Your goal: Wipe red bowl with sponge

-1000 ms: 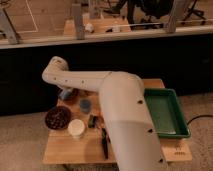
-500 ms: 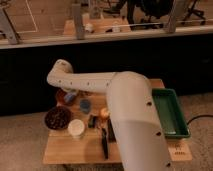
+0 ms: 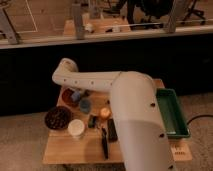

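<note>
A pale wooden table (image 3: 65,150) stands before a dark wall (image 3: 25,75). On it we see the small glossy dark red bowl (image 3: 65,95). The white arm (image 3: 92,81) bends down behind that bowl. Its gripper (image 3: 79,95) hangs at the bowl's right rim by the pale blue-grey sponge (image 3: 75,94). We cannot tell whether it grips.

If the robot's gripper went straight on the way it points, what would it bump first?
Most likely the red bowl. The gripper sits just above it at the back left of the table, pointing down into it. Depth is unclear, so it may be touching already.
</note>
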`<state>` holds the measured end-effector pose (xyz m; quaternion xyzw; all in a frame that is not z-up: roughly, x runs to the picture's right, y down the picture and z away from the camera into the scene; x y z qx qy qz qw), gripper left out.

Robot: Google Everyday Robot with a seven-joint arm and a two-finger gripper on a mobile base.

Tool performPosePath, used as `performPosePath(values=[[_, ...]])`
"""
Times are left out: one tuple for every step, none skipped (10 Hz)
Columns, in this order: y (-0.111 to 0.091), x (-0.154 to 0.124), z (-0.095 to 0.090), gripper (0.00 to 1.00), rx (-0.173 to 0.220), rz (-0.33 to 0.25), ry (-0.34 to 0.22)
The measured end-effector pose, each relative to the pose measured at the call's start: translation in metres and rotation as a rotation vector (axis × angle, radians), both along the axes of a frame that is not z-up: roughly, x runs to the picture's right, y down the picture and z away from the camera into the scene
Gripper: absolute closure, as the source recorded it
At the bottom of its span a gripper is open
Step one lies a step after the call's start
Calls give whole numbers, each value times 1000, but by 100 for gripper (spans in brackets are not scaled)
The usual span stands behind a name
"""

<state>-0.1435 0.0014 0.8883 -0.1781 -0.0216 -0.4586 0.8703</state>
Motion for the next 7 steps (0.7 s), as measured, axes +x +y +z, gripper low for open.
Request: performPosePath(values=[[-6,-2,1,100,9,2,2],[-11,-9,1,100,17,-6,-4],[-15,-25,0,100,28,-17,-20],[-17,-39,0,100,34,-28,-37],[-17,-50,0,100,37,-42,-48],[-16,-60,0,100,38,-58,-62],[-14,-66,-1,100,38,-71,-74]])
